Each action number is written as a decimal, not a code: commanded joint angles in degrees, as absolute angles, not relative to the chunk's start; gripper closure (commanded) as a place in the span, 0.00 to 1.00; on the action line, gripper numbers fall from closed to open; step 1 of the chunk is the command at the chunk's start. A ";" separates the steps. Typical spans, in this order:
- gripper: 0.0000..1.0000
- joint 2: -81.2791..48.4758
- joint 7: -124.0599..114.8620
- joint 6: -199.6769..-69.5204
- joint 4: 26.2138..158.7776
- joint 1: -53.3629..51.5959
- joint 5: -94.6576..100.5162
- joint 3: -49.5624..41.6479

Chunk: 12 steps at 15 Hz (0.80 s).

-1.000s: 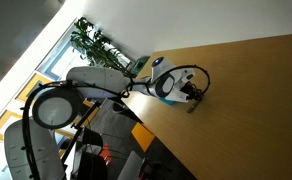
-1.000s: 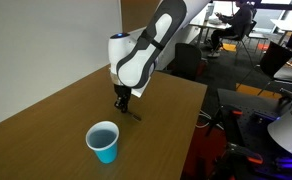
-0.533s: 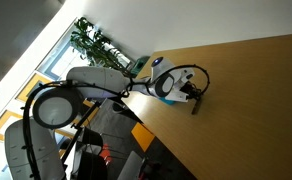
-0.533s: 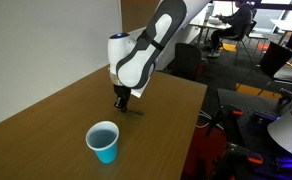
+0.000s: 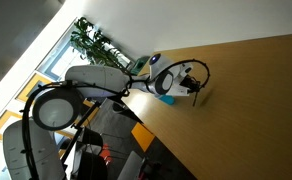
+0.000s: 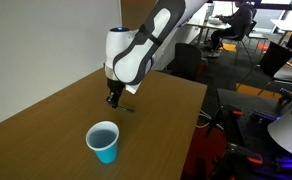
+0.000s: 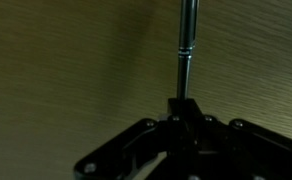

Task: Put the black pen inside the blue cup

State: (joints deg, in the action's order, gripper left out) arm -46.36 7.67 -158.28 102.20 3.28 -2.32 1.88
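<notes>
Nearest in an exterior view, the blue cup (image 6: 104, 141) stands upright on the wooden desk (image 6: 46, 115), its open mouth showing only its blue inside. Just beyond it the tool (image 6: 112, 99) hangs over the desk. It is clenched on the black pen (image 7: 186, 45), which the wrist view shows sticking straight out from between the fingers. The tool sits higher than a second ago. Farther off, a potted plant (image 5: 91, 40) stands behind the arm.
</notes>
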 commanded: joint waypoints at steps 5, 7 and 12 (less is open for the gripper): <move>0.97 -44.49 24.08 -156.39 99.58 15.58 -3.91 13.91; 0.97 -44.32 26.10 -155.99 99.24 17.49 -4.49 15.74; 0.97 -42.32 26.76 -156.16 101.24 18.29 -4.93 17.39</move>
State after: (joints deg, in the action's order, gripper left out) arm -45.27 25.64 -158.09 98.99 17.66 -3.43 16.19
